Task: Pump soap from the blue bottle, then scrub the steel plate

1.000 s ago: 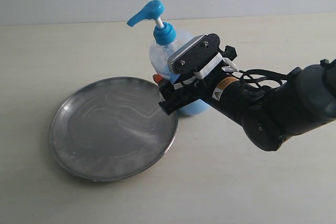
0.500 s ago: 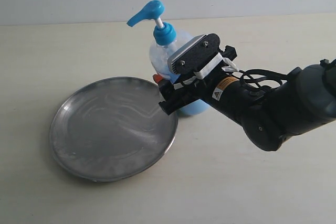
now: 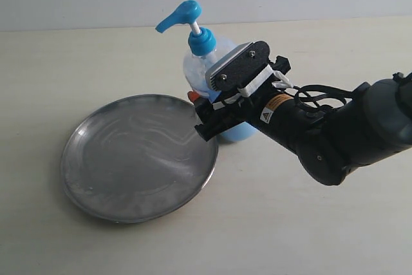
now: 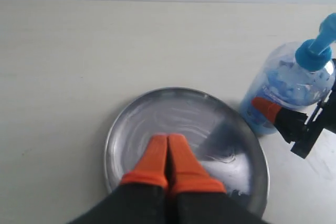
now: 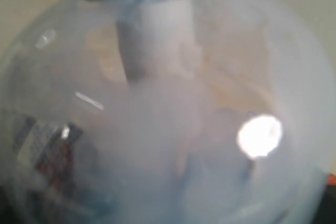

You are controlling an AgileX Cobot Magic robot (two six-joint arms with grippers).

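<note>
Counter [image 3: 335, 223] bearing the steel plate [image 3: 138, 159], lying flat; the blue bottle [image 3: 195, 69] upright just beside its rim, soap [image 3: 241, 133] inside; right gripper [image 3: 206, 98] jaws wide, clasping the bottle's body; left gripper [image 4: 168, 139] jaws pressed together, empty, off to the side of the plate

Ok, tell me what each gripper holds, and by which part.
The right gripper clasps the blue bottle round its body, below the collar. The left gripper, shut, holds nothing.

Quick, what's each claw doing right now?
Left gripper: closed, empty, off to the side of the plate.
Right gripper: clamped around the bottle.
</note>
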